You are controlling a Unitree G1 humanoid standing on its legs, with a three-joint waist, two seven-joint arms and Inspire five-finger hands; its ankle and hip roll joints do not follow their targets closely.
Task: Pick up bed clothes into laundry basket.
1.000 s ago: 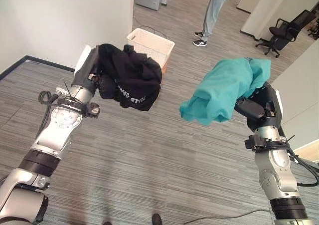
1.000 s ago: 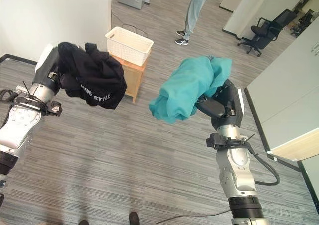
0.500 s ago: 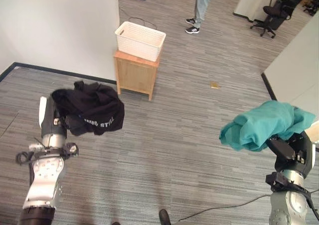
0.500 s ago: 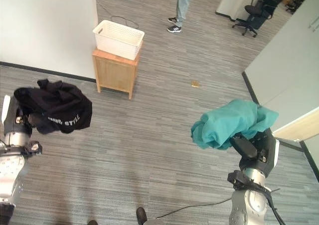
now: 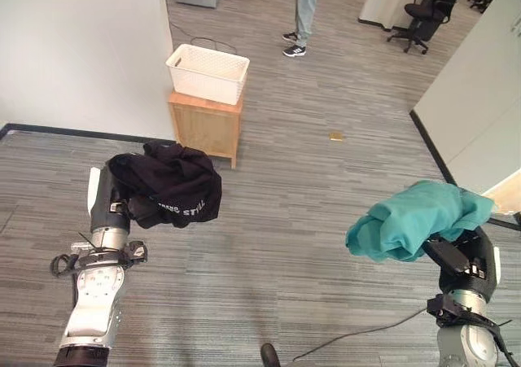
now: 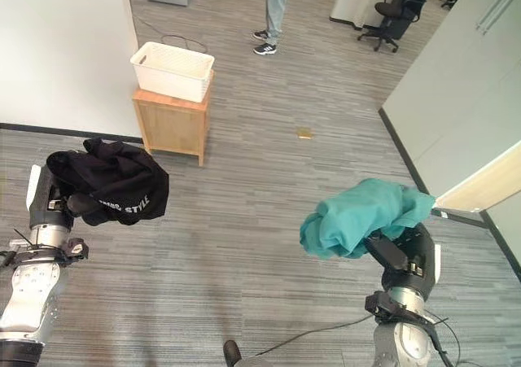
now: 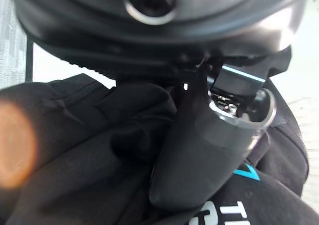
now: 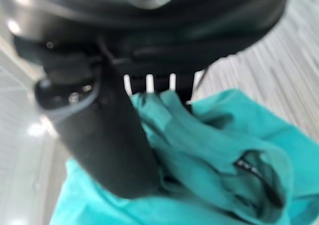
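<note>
Your left hand (image 5: 122,208) has its thumb and fingers curled into the black garment (image 5: 172,193), which hangs bunched in the air above the floor (image 5: 269,245). Your right hand (image 6: 399,257) is likewise closed on the teal garment (image 6: 358,218), thumb pressed into the folds in its wrist view, the cloth draped over the hand. So both pieces are picked up and carried; neither is delivered. The basket (image 5: 207,73) sits on a small wooden stand (image 5: 203,127) by the white wall (image 5: 81,50), well apart from both hands, nearer the left. You have the approach and both drops left. A person (image 5: 303,13) stands beyond the basket.
</note>
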